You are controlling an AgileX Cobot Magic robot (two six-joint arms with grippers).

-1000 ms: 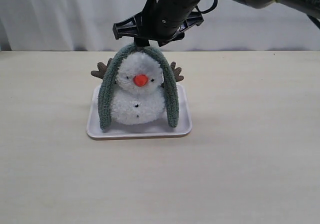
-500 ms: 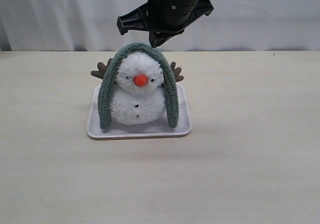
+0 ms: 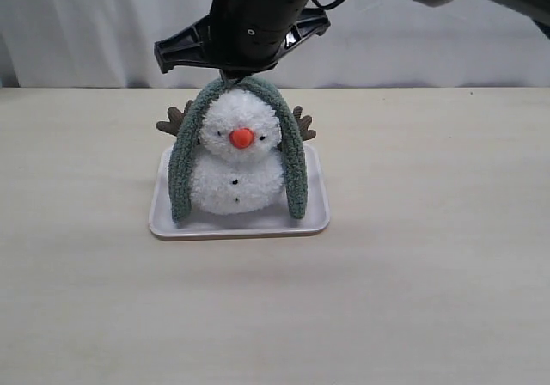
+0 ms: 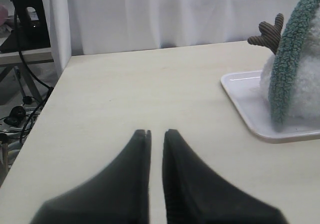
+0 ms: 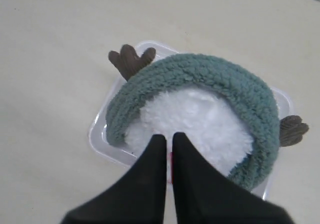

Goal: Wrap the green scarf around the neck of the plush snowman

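The plush snowman sits upright on a white tray. The green scarf lies over the top of its head in an arch, both ends hanging down to the tray beside the body; it is not at the neck. My right gripper hovers just above the head, shut and empty. From the right wrist view its tips are over the white head, in front of the scarf. My left gripper is low over the bare table, slightly open and empty, well apart from the tray and the scarf.
Brown stick arms poke out behind the scarf on both sides. A white curtain closes off the back of the table. The table's edge, with cables and a stand beyond it, lies on the left arm's side.
My right gripper has shut, lifted off the top of the scarf and shifted left above the head. The scarf stays draped over the head as before.
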